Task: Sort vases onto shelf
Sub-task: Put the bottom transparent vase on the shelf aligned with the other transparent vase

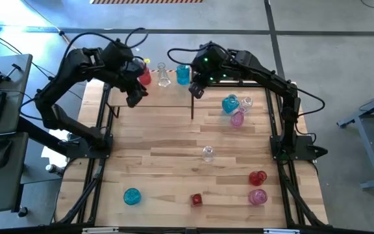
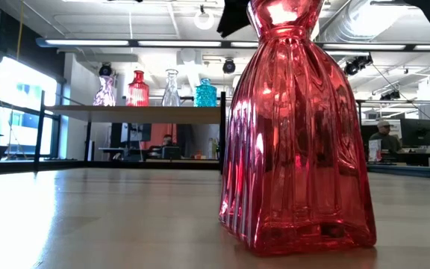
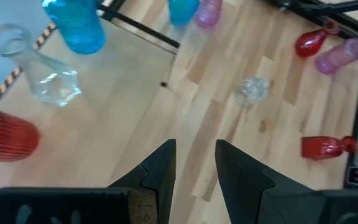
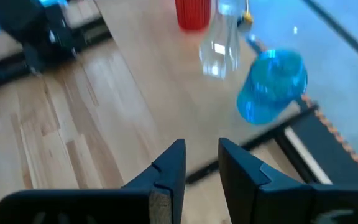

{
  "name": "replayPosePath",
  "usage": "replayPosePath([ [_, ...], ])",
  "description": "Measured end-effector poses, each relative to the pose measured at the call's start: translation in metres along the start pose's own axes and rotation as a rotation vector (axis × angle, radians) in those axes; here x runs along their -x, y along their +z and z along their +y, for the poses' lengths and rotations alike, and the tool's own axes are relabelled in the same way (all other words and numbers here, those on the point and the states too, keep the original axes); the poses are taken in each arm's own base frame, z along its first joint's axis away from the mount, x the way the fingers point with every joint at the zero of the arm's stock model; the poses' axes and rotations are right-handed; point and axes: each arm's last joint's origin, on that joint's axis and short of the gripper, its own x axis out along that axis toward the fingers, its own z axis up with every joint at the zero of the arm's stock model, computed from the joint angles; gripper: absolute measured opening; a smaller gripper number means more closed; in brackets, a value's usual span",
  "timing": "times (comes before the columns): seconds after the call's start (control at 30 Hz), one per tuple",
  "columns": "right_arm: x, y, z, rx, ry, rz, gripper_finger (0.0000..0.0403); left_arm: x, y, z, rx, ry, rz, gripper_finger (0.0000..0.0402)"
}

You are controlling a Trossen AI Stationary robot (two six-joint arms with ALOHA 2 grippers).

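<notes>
The shelf (image 1: 167,96) stands at the table's far side. On it stand a red vase (image 1: 145,77), a clear vase (image 1: 163,77) and a teal-blue vase (image 1: 183,75). The low view also shows a pink vase (image 2: 104,91) at the row's end. More vases are spread over the table, among them a clear vase (image 1: 208,153) in the middle and a red vase (image 2: 297,134) close to the low camera. My left gripper (image 1: 135,99) hangs over the shelf's left part, open and with nothing in it (image 3: 196,168). My right gripper (image 1: 197,93) hangs by the shelf's right end, open with nothing between its fingers (image 4: 202,168).
Right of the shelf, a teal vase (image 1: 230,104), a clear vase (image 1: 247,102) and a pink vase (image 1: 237,118) stand close together. Near the front edge are a teal vase (image 1: 132,196), a red vase (image 1: 196,199), a pink vase (image 1: 258,196) and another red vase (image 1: 258,177). Bare tabletop lies at centre left.
</notes>
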Motion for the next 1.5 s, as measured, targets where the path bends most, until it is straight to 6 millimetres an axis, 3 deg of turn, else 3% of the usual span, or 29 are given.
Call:
replayPosePath([
  [0.3, 0.000, 0.003, 0.003, -0.100, 0.034, -0.024, 0.0076, -0.002, -0.001, -0.024, 0.008, -0.054, -0.006, 0.0104],
  [0.43, 0.000, -0.007, 0.005, -0.134, 0.091, 0.080, 0.0076, -0.003, -0.003, -0.034, 0.007, -0.038, -0.004, 0.0104],
  [0.67, 0.005, -0.031, 0.008, -0.240, 0.028, 0.325, 0.0076, -0.003, -0.006, -0.045, -0.027, -0.045, 0.008, 0.0104],
  [0.8, 0.009, -0.042, 0.021, -0.211, 0.026, 0.426, 0.0076, -0.003, -0.011, -0.048, -0.045, -0.011, 0.043, 0.0104],
  [1.03, 0.010, -0.048, 0.050, -0.199, 0.114, 0.459, 0.0076, -0.003, -0.018, -0.048, -0.070, 0.062, 0.094, 0.0104],
  [1.5, 0.016, -0.062, 0.095, -0.216, 0.049, 0.457, 0.0076, 0.009, -0.024, -0.048, -0.212, 0.029, 0.068, 0.0104],
])
